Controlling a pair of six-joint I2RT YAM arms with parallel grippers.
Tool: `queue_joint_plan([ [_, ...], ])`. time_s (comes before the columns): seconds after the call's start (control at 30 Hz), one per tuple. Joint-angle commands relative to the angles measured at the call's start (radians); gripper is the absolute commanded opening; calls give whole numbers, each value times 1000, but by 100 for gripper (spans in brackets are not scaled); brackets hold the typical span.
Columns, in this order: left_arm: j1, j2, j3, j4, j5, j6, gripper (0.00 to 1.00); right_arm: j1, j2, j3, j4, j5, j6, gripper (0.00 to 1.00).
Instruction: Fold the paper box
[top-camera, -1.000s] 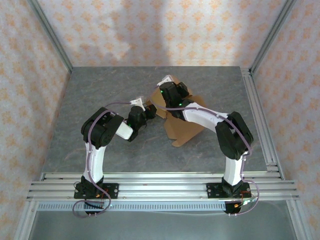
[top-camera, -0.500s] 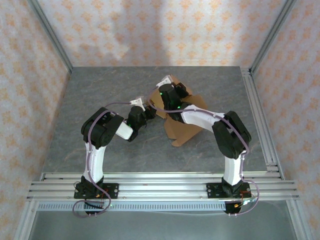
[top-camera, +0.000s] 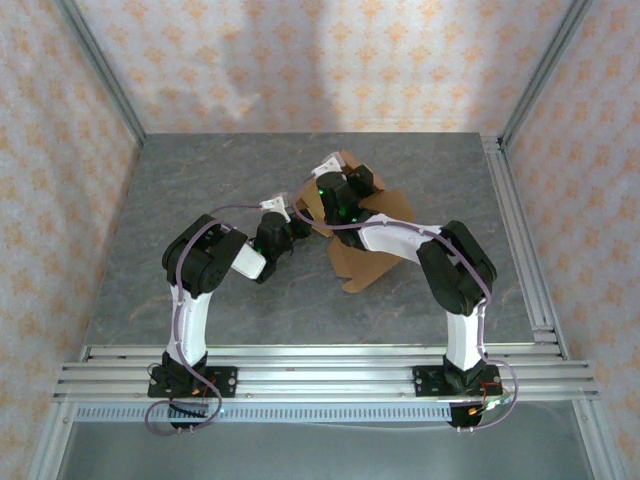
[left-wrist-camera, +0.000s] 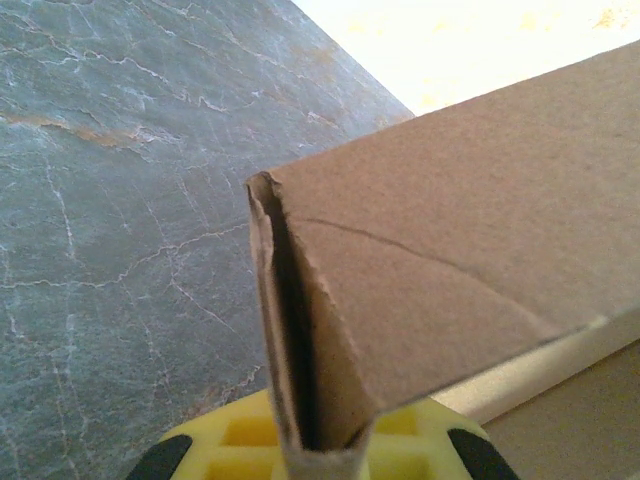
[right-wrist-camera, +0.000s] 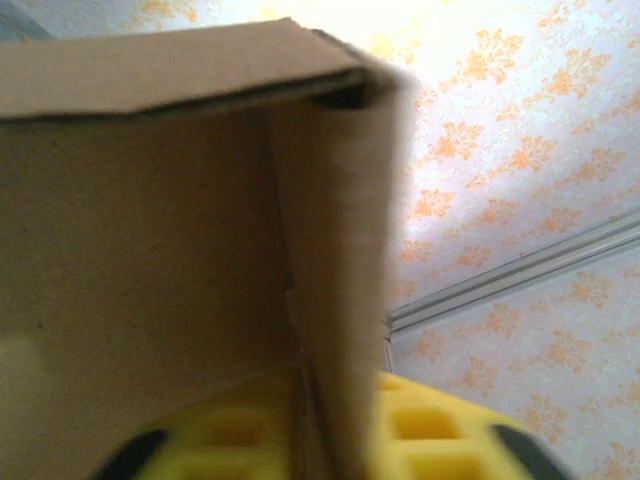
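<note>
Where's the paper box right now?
In the top view the paper box sits just right of table centre, the left hand pinching its left edge and the right hand gripping its far side.

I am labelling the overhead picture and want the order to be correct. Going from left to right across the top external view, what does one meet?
left arm's elbow → left gripper → paper box → right arm's elbow → metal rails along the table's right edge
</note>
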Motion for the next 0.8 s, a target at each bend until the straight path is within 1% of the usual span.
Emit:
queue_joint_plan([
  [0.0, -16, -16, -15, -85, 25, 40, 0, 7, 43, 3, -53, 3, 17, 6],
  [0.03, -16, -15, -13, -85, 26, 40, 0, 7, 44, 11, -74, -3, 28, 0],
  [0.17, -17, -13, -9, -85, 28, 36, 0, 7, 48, 26, -110, -9, 65, 1],
  [0.2, -17, -14, -8, -85, 27, 36, 0, 7, 49, 29, -114, -6, 69, 18],
  [0.23, -17, -14, -7, -85, 27, 36, 0, 7, 51, 31, -119, -6, 69, 31],
  [0.27, -17, -13, -8, -85, 28, 36, 0, 6, 53, 31, -119, -5, 69, 28],
  [0.3, -15, -12, -8, -85, 25, 36, 0, 6, 55, 32, -122, -6, 71, 13],
  [0.33, -16, -12, -10, -84, 26, 36, 0, 5, 57, 33, -127, -8, 74, 0],
  [0.43, -15, -14, -13, -83, 25, 36, 0, 5, 61, 34, -130, -4, 72, 0],
  [0.47, -16, -14, -13, -84, 25, 36, 0, 5, 62, 30, -107, 8, 66, 8],
  [0.5, -16, -15, -14, -83, 24, 36, 0, 5, 63, 27, -92, 14, 58, 26],
  [0.53, -17, -15, -14, -83, 24, 36, 0, 5, 63, 27, -87, 14, 54, 32],
  [0.57, -16, -17, -14, -83, 24, 36, 0, 4, 62, 27, -92, 16, 57, 14],
  [0.6, -16, -16, -14, -83, 24, 35, 0, 4, 59, 30, -106, 11, 63, 0],
  [0.67, -17, -19, -16, -84, 25, 35, 0, 2, 53, 45, -183, -22, 104, 0],
  [0.7, -17, -20, -15, -82, 24, 36, 0, 2, 50, 48, -189, -21, 125, 0],
  [0.73, -16, -22, -17, -82, 24, 36, 0, 1, 41, 51, -214, -34, 153, 7],
  [0.77, -16, -24, -19, -84, 25, 36, 0, 0, 33, 56, -252, -56, 184, 32],
])
